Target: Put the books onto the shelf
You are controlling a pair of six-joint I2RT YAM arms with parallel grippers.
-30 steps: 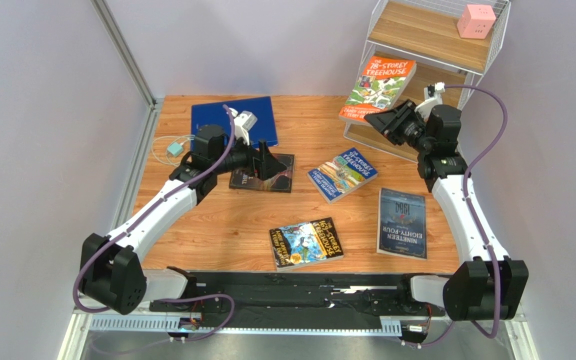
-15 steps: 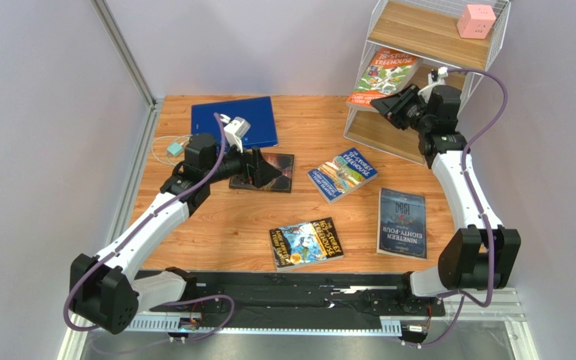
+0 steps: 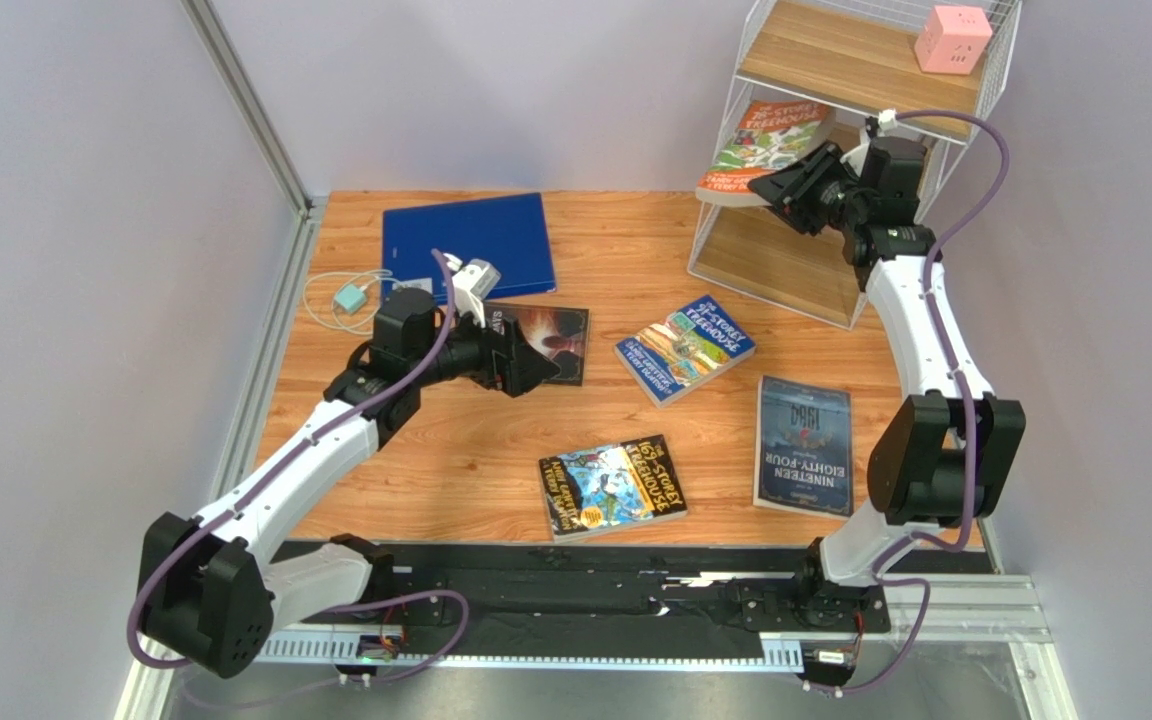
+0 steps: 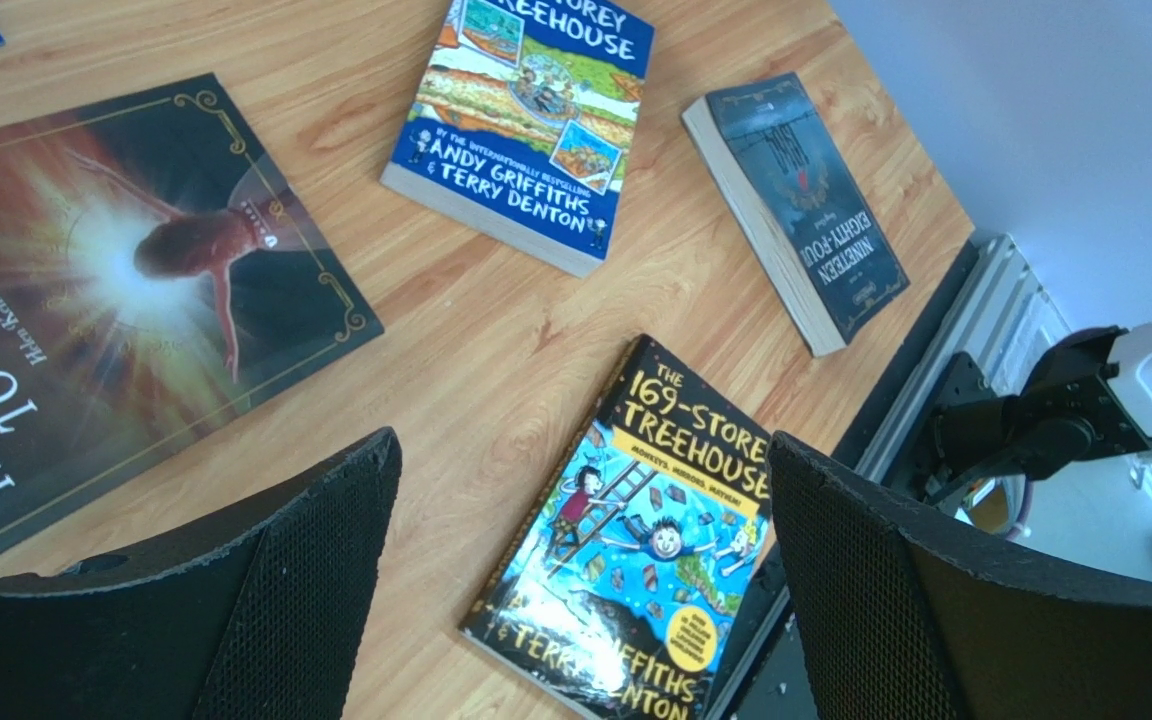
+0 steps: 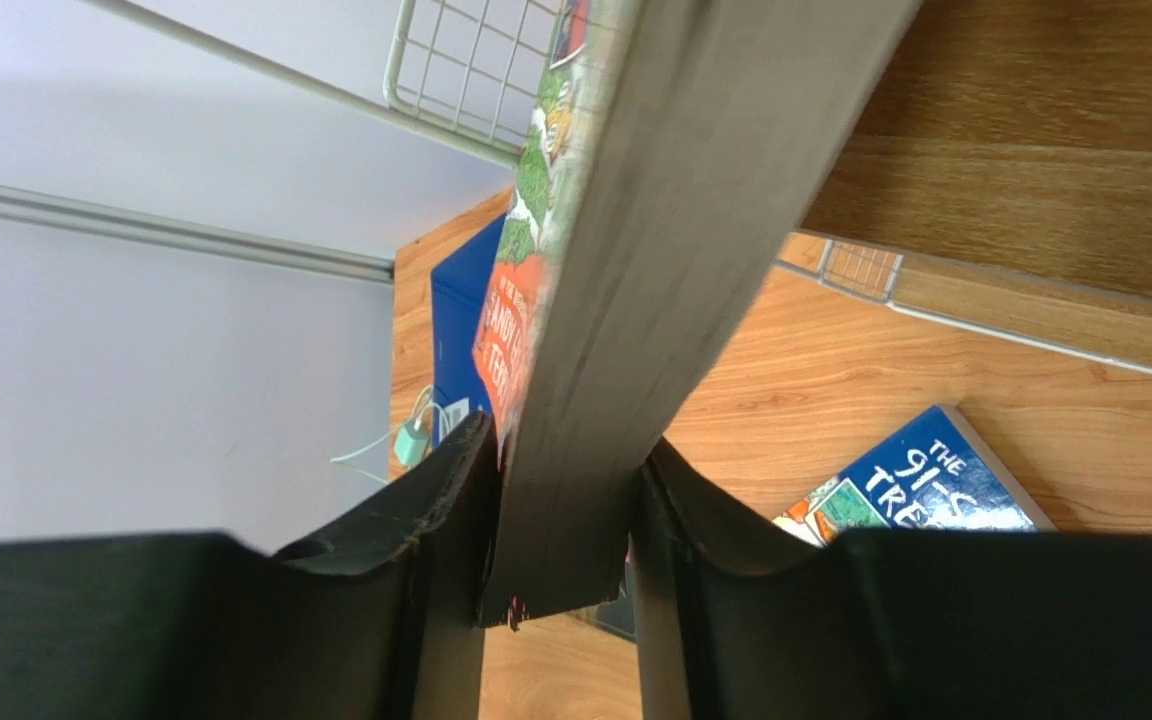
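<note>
Four books (image 3: 612, 483) lie flat on the table (image 3: 432, 465).
Right gripper (image 3: 775, 177) grasps the orange book (image 3: 766, 138) at the shelf (image 3: 838, 53), middle level; left gripper (image 3: 540, 360) hovers spread wide, empty.

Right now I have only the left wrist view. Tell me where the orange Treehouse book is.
Observer: The orange Treehouse book is pinched in the right tool and reaches into the middle level of the shelf.
Operator: Report whether it is let go.
Observer: Not yet. In the right wrist view both fingers press against its sides.
Operator: Say what else the shelf holds.
Observer: A pink cube sits on the top board. I see no other book on the shelf.
</note>
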